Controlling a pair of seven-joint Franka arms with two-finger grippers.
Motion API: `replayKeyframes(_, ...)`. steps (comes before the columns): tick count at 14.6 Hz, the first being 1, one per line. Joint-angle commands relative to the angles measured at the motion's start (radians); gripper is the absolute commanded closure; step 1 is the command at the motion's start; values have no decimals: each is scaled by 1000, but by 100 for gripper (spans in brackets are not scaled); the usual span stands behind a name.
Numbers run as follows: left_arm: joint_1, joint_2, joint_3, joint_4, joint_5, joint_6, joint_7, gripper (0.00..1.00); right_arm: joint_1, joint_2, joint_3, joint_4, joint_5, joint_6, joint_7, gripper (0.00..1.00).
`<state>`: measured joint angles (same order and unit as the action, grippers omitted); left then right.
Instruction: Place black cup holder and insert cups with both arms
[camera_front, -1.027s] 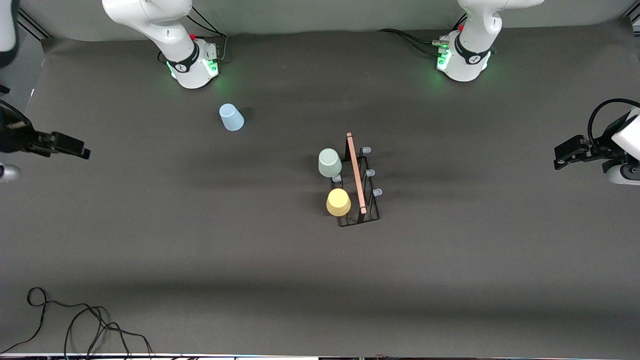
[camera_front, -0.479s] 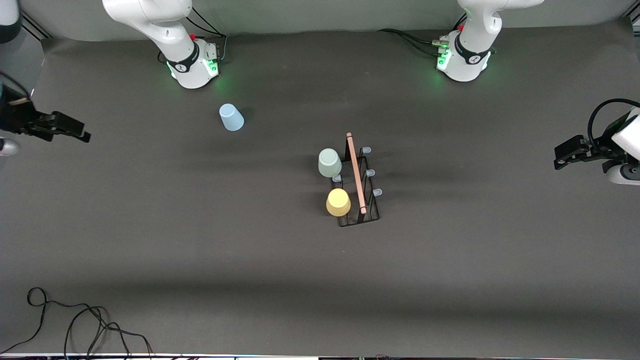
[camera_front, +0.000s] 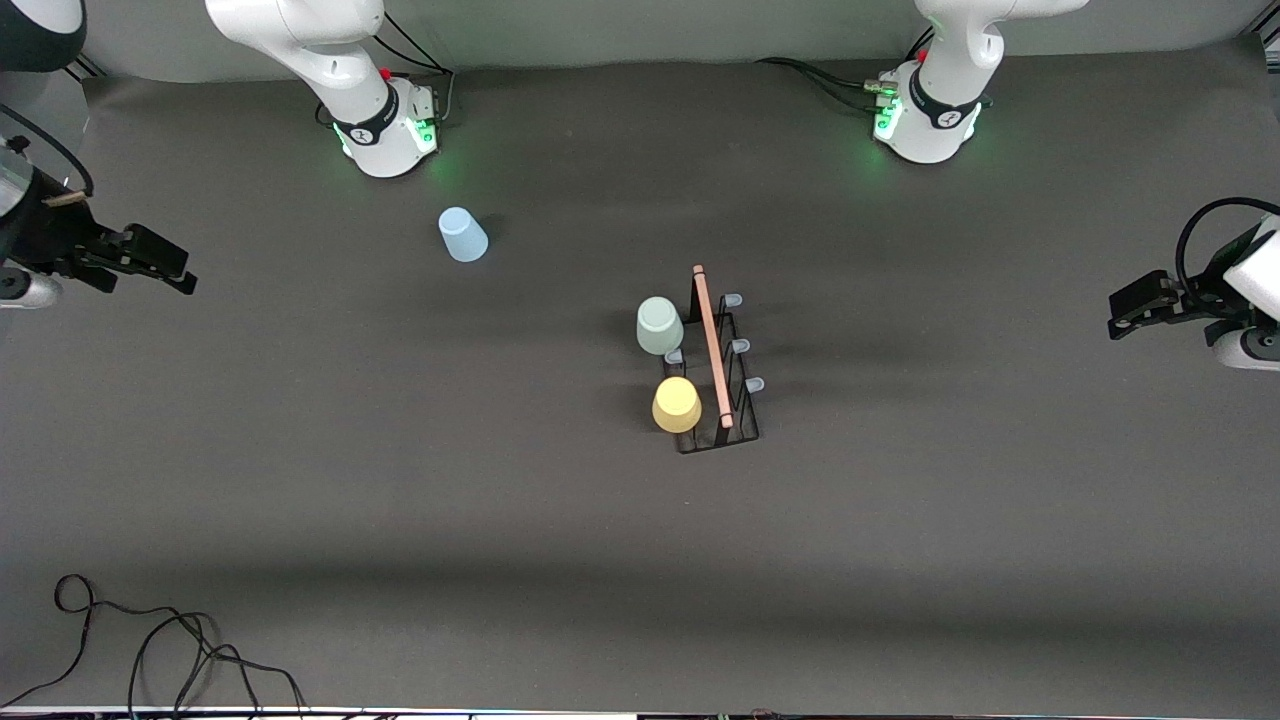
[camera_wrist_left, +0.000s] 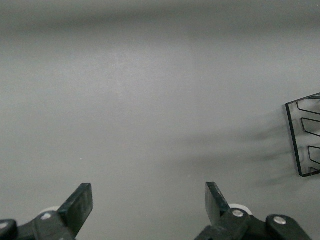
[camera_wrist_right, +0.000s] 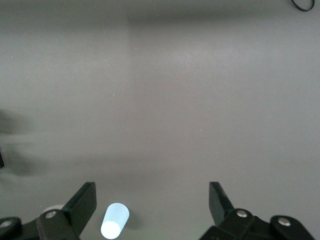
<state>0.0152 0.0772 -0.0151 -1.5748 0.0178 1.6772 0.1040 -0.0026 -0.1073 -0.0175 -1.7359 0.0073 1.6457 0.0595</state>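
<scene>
- Holder (camera_front: 715, 365) stands mid-worktop, green cup (camera_front: 659, 325) and yellow cup (camera_front: 677, 404) apparently on its pegs.
- Blue cup (camera_front: 462, 234) sits near the right arm's base.
- Right gripper (camera_front: 165, 268) and left gripper (camera_front: 1135, 305) hang at opposite worktop edges, fingers wide, empty.
- Risk: an off-centre grasp could tip the blue cup.

Setting: robotics lab bench. Evidence: two white arms bolted at green-lit bases (camera_front: 388, 135), table (camera_front: 400, 480) covered in plain dark grey matting, loose black cables (camera_front: 150, 640) at its edge, supply leads (camera_front: 815, 80) running to one base.
</scene>
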Motion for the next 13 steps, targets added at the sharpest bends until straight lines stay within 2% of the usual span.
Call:
replayKeyframes(1,-5,-5,6,-1,2,-5,2,0,-8,-14,10,27,-16,-7,8,0)
replayKeyframes(9,-5,-5,6,-2,2,-5,2,0,42,66,-8,139,-61,-102,5,0)
replayKeyframes(13,-1,-4,6,-2,2,-2,2,0,49,67,-13,142,-58,-104,0,0)
